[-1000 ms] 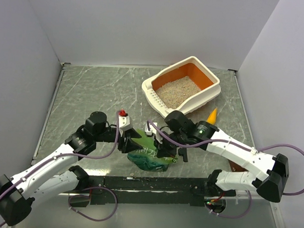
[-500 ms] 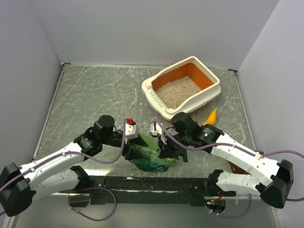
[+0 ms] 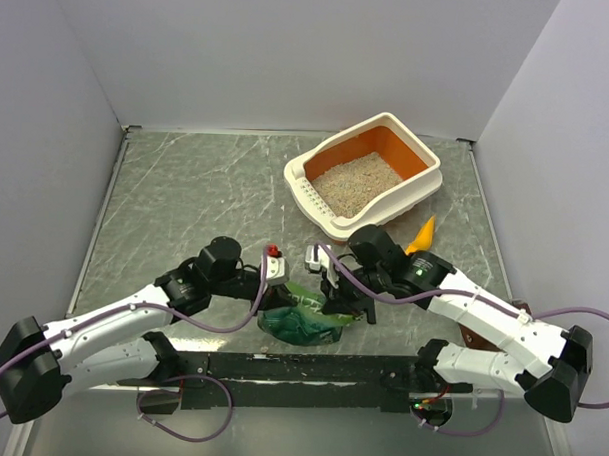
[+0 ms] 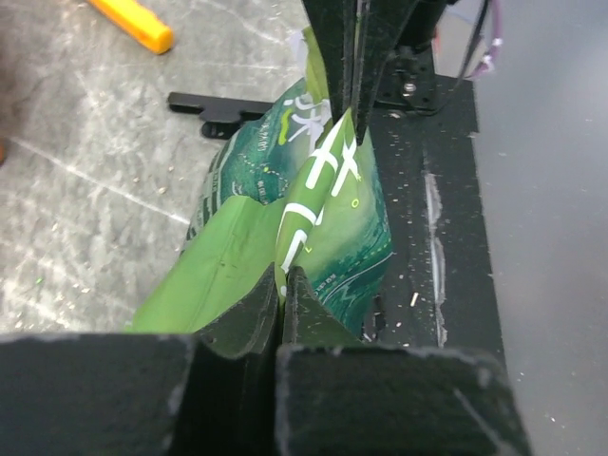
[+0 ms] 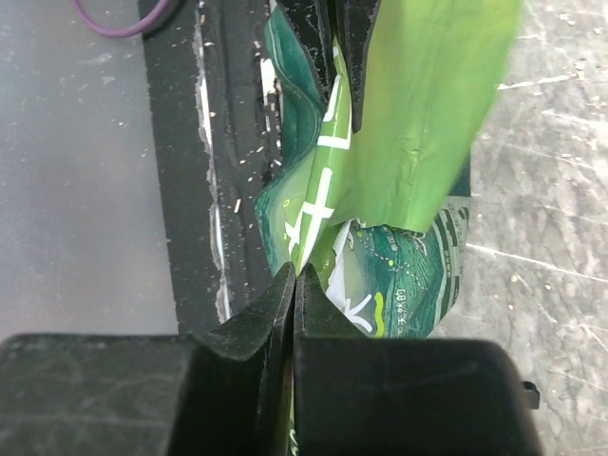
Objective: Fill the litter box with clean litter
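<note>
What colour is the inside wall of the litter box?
The litter box is orange inside; the top external view shows it best.

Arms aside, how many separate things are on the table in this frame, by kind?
litter box: 1
clean litter, one mass inside the box: 1
green bag: 1
yellow-orange scoop: 1
black T-shaped piece: 1
Total: at least 5

Left of the litter box the table lies open. In front of it the green bag blocks the middle. A scoop perhaps touches its near-right side.
</note>
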You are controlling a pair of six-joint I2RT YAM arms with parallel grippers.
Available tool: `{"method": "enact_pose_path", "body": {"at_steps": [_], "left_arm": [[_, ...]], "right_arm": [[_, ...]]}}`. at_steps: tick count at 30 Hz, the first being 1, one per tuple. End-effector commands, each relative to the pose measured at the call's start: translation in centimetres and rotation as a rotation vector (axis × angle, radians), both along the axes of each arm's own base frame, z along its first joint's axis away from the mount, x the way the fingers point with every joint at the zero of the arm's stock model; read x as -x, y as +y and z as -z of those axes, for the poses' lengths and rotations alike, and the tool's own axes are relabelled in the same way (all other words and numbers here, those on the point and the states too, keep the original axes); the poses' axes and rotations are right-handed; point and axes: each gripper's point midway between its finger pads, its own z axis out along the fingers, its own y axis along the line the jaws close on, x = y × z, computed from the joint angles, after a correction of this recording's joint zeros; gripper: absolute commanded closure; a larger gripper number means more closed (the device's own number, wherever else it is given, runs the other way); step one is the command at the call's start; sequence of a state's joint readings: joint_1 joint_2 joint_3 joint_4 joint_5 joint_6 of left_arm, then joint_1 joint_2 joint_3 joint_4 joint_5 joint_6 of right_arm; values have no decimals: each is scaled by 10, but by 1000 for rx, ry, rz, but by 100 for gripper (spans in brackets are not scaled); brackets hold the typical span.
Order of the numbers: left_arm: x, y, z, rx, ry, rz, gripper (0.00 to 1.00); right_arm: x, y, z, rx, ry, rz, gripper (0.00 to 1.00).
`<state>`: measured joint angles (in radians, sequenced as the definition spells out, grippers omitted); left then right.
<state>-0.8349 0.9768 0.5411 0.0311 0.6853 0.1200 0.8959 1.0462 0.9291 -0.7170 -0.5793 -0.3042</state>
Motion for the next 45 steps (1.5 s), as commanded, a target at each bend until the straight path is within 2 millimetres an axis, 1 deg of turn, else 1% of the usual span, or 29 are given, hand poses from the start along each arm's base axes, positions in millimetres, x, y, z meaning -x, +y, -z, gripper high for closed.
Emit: {"method": "enact_pose_path", "body": {"at_steps": [1, 3, 4, 5, 8, 10, 12, 14, 19, 21, 22, 23, 25, 26, 28, 29, 31, 32, 33, 34, 35, 36, 37, 38, 39, 40, 42, 43, 45], "left_arm": [[-36, 15, 3, -93, -86, -193, 100], [-42, 19, -12, -78, -121, -234, 99], [-45, 21, -20, -68, -135, -256, 100], [-47, 24, -29, -54, -156, -276, 99], [-50, 35, -57, -18, -202, -338, 99], [-53, 42, -65, -15, -219, -376, 99], [-55, 48, -61, -33, -211, -411, 99], [-56, 50, -52, -43, -177, -436, 99], [-57, 52, -16, -84, -97, -482, 99], [-61, 53, -2, -129, -67, -507, 99], [-61, 54, 1, -144, -49, -513, 99], [-61, 53, 3, -151, -38, -518, 99], [-62, 54, 5, -152, -34, -531, 99], [-63, 55, 4, -147, -37, -536, 99], [-65, 57, 1, -139, -47, -555, 99], [-66, 59, 1, -138, -51, -565, 99], [-68, 61, -1, -125, -27, -602, 99], [-69, 62, -2, -125, -29, -612, 99], [-72, 65, -3, -126, -35, -639, 99], [-75, 67, -4, -128, -36, -661, 99], [-79, 70, -6, -125, -37, -691, 99], [-80, 70, -8, -120, -31, -702, 99], [-85, 74, -9, -122, -36, -744, 99], [-89, 78, -9, -123, -39, -774, 99], [-93, 81, -10, -126, -42, -804, 99], [-96, 84, -10, -127, -45, -827, 99], [-100, 87, -11, -125, -44, -857, 99], [-101, 88, -12, -121, -40, -865, 99], [-103, 87, -17, -99, -33, -874, 99]], "right_arm": [[-17, 14, -34, -120, -89, 23, 100], [-31, 15, -43, -117, -114, 53, 100], [-38, 14, -41, -94, -126, 68, 100], [-46, 15, -47, -82, -150, 73, 100], [-65, 21, -55, -40, -208, 66, 100], [-73, 25, -61, -25, -213, 49, 100], [-77, 28, -60, 11, -202, 38, 100], [-82, 28, -49, 56, -188, 42, 100], [-96, 35, -22, 111, -140, 104, 100], [-103, 38, -13, 129, -119, 158, 100], [-106, 40, -13, 122, -102, 181, 100], [-114, 39, -16, 105, -96, 228, 98], [-127, 35, -30, 52, -121, 321, 80], [-132, 30, -41, 25, -155, 373, 70], [-144, 17, -62, -22, -223, 497, 59], [-148, 7, -73, -45, -245, 558, 56], [-158, -18, -84, -69, -232, 730, 50], [-165, -33, -84, -65, -214, 829, 53], [-169, -47, -81, -54, -182, 916, 57], [-171, -59, -78, -43, -156, 987, 58], [-170, -70, -72, -31, -121, 1048, 61], [-163, -73, -63, -13, -79, 1053, 63], [-154, -69, -56, -6, -39, 1015, 63], [-146, -68, -45, 22, 0, 995, 63], [-142, -72, -36, 44, 20, 1023, 56], [-139, -78, -22, 67, 44, 1063, 51], [-131, -84, 2, 102, 95, 1118, 49], [-129, -91, 15, 131, 110, 1162, 49], [-122, -94, 34, 172, 156, 1186, 49]]}}
